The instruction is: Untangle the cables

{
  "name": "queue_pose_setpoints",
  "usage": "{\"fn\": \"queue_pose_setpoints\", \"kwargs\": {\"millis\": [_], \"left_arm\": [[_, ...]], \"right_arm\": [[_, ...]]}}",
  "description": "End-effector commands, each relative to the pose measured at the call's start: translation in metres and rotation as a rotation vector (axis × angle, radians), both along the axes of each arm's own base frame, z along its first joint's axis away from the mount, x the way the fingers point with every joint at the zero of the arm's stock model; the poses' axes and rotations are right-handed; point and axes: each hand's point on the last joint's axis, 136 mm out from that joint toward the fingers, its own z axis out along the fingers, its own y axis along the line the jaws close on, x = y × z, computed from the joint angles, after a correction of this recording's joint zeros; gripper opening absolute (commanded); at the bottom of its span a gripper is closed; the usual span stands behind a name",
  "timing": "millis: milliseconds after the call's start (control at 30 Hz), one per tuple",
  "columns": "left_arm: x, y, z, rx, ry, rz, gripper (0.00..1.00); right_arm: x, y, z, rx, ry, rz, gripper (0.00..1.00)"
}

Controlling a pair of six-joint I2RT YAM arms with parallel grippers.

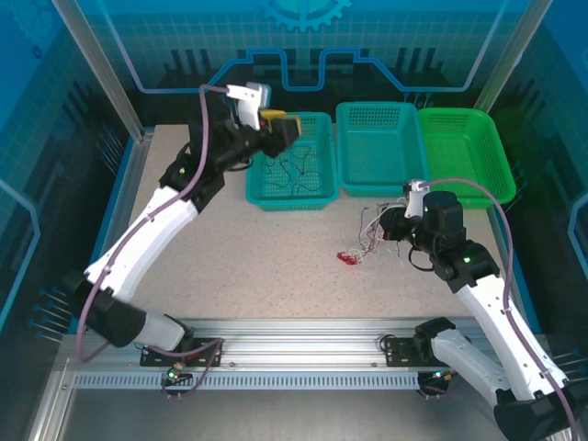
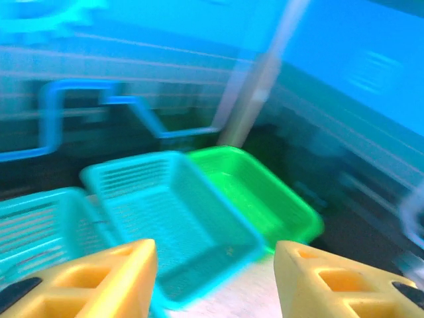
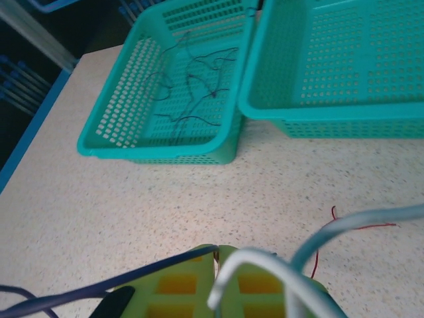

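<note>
So the cables (image 1: 372, 234) are a small bunch of whitish, dark and red strands hanging from the tips of the right gripper (image 1: 397, 223). In the wrist view, the right gripper (image 3: 216, 250) has its fingers pressed together. A whitish loop (image 3: 265, 268) and a dark strand (image 3: 132, 281) come straight out of the seam, so it's clamped on the cables. A thin red strand (image 3: 331, 222) lies on the table just off to that gripper's right. The red connector (image 1: 347, 258) trails out of the bunch, a bit away from the fingertips on the side toward the left arm and closer to the arm bases.

Some loose dark wires (image 1: 292, 170) lie in the left teal basket (image 1: 266, 197), well ahead and left of the right gripper. The wrist view shows them spread over that basket's floor (image 3: 192, 93).

The left gripper (image 1: 283, 129) hangs over the far edge of that same basket. Its two yellow fingers (image 2: 99, 278) are spread with nothing between them. The middle teal basket (image 1: 381, 188) lies ahead of it, and the green basket (image 1: 464, 152) is further off to its right. That wrist view is pretty blurry.
</note>
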Motion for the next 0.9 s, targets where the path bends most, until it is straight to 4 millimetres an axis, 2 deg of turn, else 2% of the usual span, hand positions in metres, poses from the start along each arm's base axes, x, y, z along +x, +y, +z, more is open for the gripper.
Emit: {"fn": "queue_pose_setpoints", "kwargs": {"millis": [0, 167, 300, 433, 600, 667, 867], "left_arm": [[-0.074, -0.051, -0.023, 0.116, -0.117, -0.366, 0.51], [-0.115, -0.075, -0.06, 0.124, -0.094, -0.591, 0.51], [-0.133, -0.102, -0.087, 0.148, -0.022, -0.706, 0.52], [-0.131, -0.125, -0.106, 0.12, 0.027, -0.735, 0.53], [-0.122, -0.14, -0.109, 0.09, 0.069, -0.748, 0.51], [-0.117, -0.144, -0.108, 0.087, 0.061, -0.742, 0.46], [-0.11, -0.149, -0.105, 0.075, 0.08, -0.733, 0.22]], "right_arm": [[-0.005, 0.019, 0.025, -0.013, -0.087, 0.162, 0.0], [-0.004, 0.027, 0.031, -0.014, -0.094, 0.217, 0.0], [-0.005, 0.034, 0.033, 0.002, -0.087, 0.253, 0.0], [-0.007, 0.036, 0.033, 0.012, -0.085, 0.261, 0.0], [-0.01, 0.041, 0.033, 0.034, -0.08, 0.281, 0.0], [-0.011, 0.044, 0.033, 0.046, -0.079, 0.294, 0.0], [-0.014, 0.052, 0.031, 0.074, -0.071, 0.32, 0.0]]}}
